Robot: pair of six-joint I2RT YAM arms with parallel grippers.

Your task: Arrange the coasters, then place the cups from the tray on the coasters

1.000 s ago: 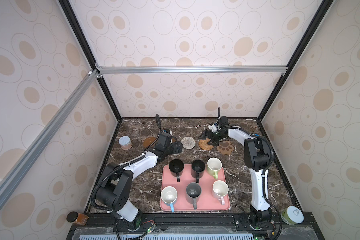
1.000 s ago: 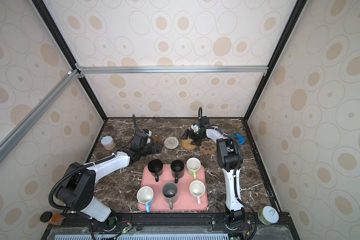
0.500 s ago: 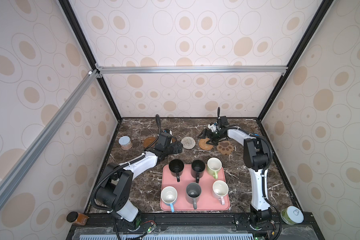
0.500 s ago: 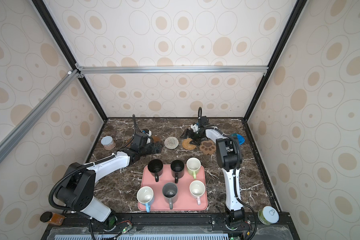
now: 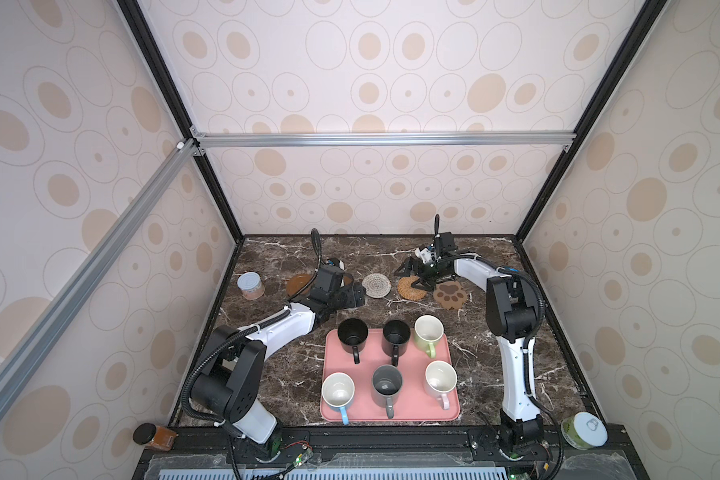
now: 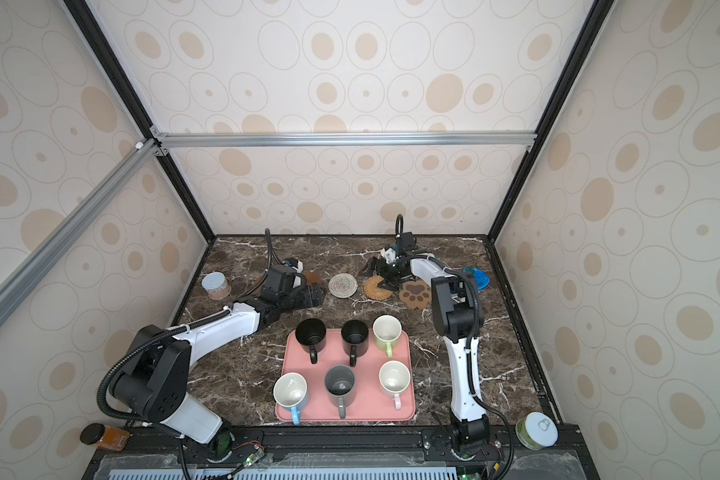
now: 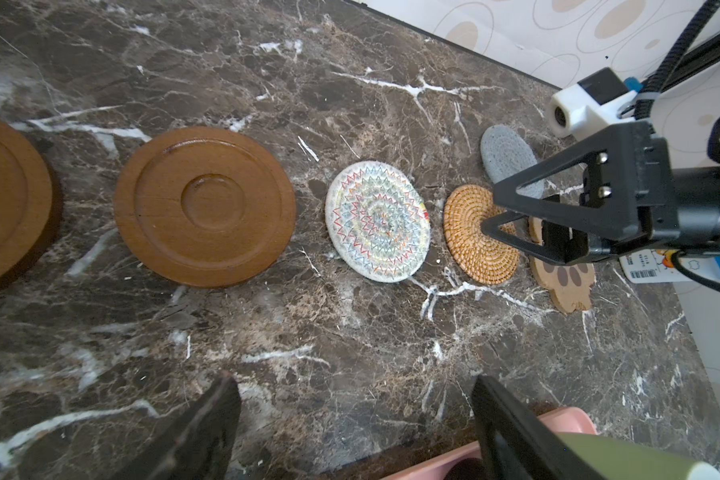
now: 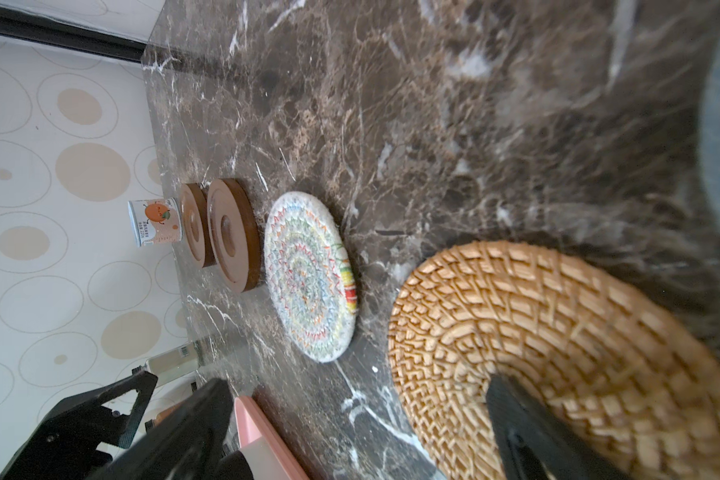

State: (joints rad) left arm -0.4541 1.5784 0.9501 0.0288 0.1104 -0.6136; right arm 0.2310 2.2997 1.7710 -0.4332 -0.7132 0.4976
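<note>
Hovering low over the rattan coaster (image 7: pixel 474 245), the right hand (image 5: pixel 406 280) has its jaws spread wide and grips nothing; one fingertip is over the weave. The grey-blue coaster (image 7: pixel 506 156) lies just beyond that hand and the paw coaster (image 7: pixel 566 278) just beside it. The left hand (image 7: pixel 354 399), jaws also apart and empty, sits low over the desk (image 7: pixel 350 332). Ahead of it lie a wooden disc (image 7: pixel 204 205) and the cream woven coaster (image 7: pixel 377 216). Six cups (image 5: pixel 386 380) stand on the tray (image 5: pixel 391 411) just beside it.
</note>
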